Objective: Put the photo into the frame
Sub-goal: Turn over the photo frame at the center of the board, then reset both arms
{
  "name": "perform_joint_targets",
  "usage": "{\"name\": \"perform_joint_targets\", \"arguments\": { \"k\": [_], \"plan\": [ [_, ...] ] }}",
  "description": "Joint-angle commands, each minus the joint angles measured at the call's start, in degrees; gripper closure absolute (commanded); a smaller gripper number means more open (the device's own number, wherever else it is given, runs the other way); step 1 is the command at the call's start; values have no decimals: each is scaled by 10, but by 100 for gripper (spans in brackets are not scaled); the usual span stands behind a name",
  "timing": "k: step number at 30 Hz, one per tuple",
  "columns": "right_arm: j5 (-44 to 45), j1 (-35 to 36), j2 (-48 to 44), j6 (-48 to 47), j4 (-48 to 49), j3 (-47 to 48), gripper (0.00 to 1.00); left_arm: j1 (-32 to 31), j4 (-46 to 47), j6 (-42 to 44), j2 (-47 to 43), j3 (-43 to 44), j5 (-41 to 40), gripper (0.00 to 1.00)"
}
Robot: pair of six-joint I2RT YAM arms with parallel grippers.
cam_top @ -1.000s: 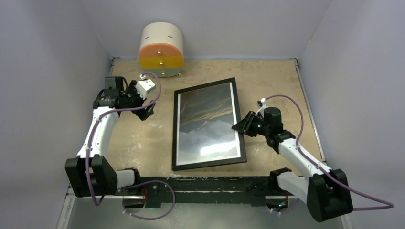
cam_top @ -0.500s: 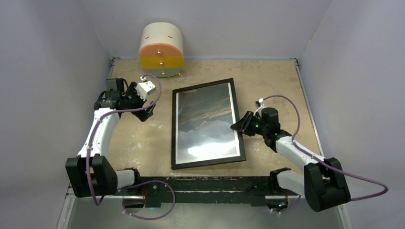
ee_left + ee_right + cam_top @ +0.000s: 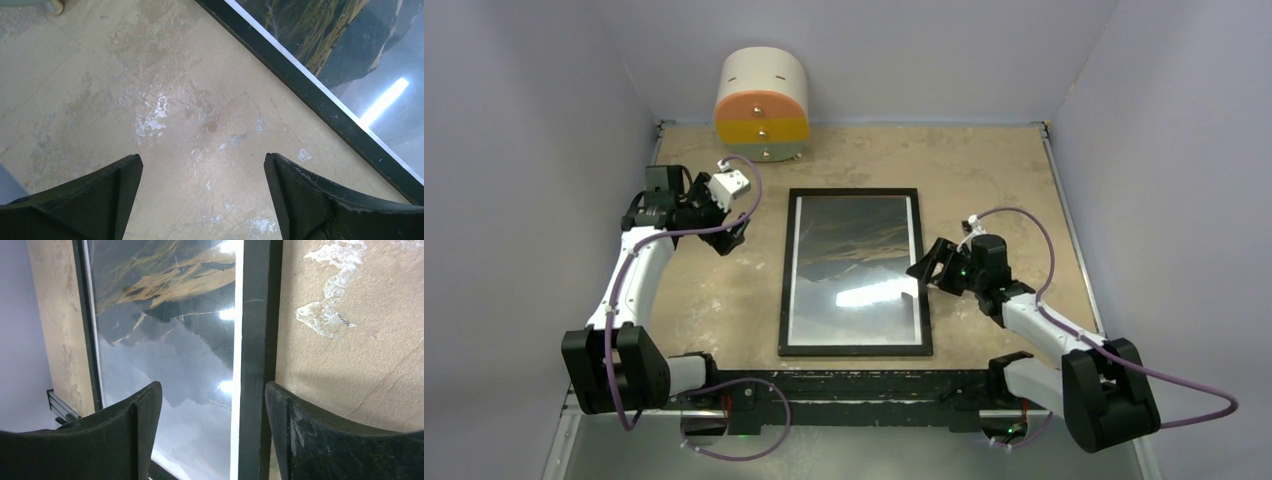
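The photo (image 3: 854, 265) already shows behind the glass of the black frame (image 3: 854, 350), lying flat and front-up on the bench (image 3: 1004, 170); the task looks essentially finished. Right jaws gape astride the frame's right edge, left jaws gape empty beside it.

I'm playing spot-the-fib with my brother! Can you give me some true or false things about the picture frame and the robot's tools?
1. The frame lies flat on the table. True.
2. The left tool is shut on the frame. False: it is open over bare table beside it.
3. The right tool is open astride the frame's edge. True.
4. The photo lies outside the frame. False: it sits inside it.
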Motion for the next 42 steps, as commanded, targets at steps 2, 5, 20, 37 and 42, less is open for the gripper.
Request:
{"name": "perform_joint_targets", "arguments": {
  "k": [2,5,20,37,42],
  "plan": [
    [40,1,-20,-15,-28,25,13,4,30,-33,-2,-13,4,0],
    [102,1,-45,-16,-64,40,1,4,75,-63,2,-39,-2,0],
    [649,1,21,-183,218,8,1,6,670,-281,73,-289,-83,0],
    [655,-5,250,-369,758,-85,1,4,1010,-358,173,-395,-96,0],
    [591,-5,249,-366,705,-71,1,-29,1010,-333,190,-394,-140,0]
  ]
}}
